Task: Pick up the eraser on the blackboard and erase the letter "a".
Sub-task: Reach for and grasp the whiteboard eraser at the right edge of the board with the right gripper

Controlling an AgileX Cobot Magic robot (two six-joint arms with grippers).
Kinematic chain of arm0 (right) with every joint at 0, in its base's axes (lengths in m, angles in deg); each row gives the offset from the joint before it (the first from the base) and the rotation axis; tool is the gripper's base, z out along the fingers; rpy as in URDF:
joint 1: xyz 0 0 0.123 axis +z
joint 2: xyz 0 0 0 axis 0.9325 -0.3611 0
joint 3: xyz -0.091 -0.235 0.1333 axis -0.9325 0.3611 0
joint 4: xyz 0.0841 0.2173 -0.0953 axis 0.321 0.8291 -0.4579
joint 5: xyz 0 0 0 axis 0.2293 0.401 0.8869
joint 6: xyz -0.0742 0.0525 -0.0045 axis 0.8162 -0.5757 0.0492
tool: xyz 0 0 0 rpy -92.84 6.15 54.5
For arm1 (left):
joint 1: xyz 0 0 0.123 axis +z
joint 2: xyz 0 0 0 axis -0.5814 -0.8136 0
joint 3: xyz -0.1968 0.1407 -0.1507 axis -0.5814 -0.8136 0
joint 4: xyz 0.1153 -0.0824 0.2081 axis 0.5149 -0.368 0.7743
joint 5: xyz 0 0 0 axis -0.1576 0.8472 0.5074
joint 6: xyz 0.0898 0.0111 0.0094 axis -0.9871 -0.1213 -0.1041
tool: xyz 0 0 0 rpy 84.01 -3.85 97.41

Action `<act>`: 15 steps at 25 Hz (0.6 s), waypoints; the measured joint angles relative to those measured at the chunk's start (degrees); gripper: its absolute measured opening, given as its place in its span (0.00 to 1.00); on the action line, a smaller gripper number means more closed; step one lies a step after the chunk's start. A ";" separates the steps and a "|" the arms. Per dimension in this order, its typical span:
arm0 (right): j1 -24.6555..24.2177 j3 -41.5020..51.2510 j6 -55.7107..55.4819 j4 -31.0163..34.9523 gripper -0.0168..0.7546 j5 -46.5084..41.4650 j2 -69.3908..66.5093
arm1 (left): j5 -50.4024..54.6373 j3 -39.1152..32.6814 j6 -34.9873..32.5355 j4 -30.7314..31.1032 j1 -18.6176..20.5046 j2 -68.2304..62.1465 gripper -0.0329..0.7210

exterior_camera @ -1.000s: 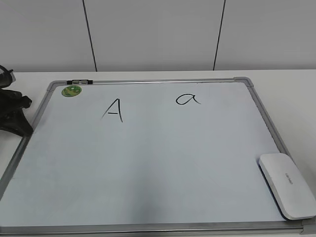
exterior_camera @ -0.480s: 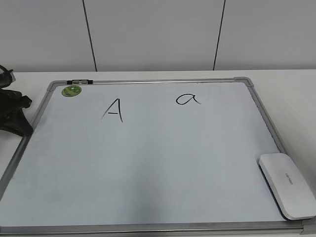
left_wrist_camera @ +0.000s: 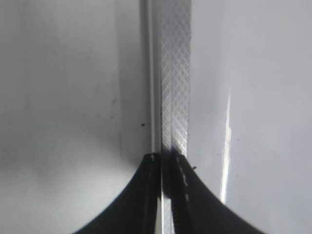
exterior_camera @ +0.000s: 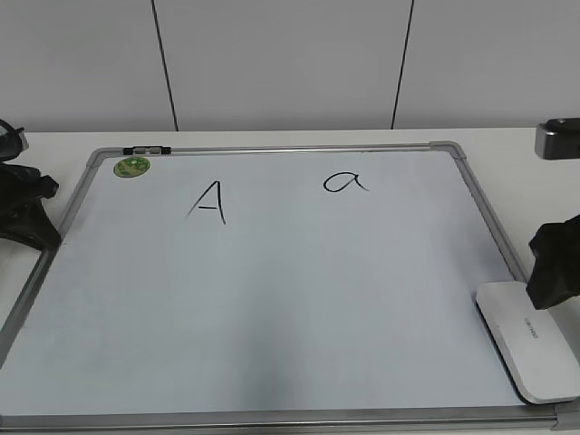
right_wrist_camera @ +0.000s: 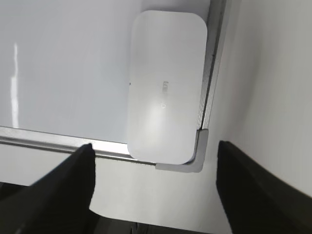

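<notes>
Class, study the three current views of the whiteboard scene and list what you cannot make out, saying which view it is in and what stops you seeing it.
- Grey print on the eraser: too small and glare-washed in the right wrist view; also tiny in the exterior view.
- Eraser underside: hidden; it lies flat on the blackboard.
- Right hand: cut off by the exterior view's right edge.
- Left hand: mostly out of frame in the exterior view.
- The letter "a": absent from both wrist views.

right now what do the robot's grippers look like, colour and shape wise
Both are matte black. The left gripper has two slim fingers that flare wide toward the base. The right gripper shows two broad, wedge-like black fingers. In the exterior view a grey boxy part sits above the right one. No markings or cables are visible.
</notes>
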 joint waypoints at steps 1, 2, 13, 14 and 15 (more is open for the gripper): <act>0.00 0.11 0.00 0.00 0.76 0.74 -0.61 | 0.00 0.00 0.00 0.00 0.00 0.00 0.09; 0.00 0.43 -0.08 0.00 0.77 1.58 -1.37 | 0.00 0.00 0.00 0.00 0.00 0.00 0.09; 0.04 3.21 -0.22 0.00 0.78 8.05 -8.30 | 0.00 0.00 0.00 -0.13 0.00 0.00 0.09; 0.04 3.21 -0.22 0.00 0.79 8.53 -9.10 | 0.00 0.00 0.00 -0.13 0.00 0.00 0.09; 0.04 3.21 -0.22 0.00 0.79 8.73 -9.49 | 0.00 0.00 0.00 -0.13 0.00 0.00 0.09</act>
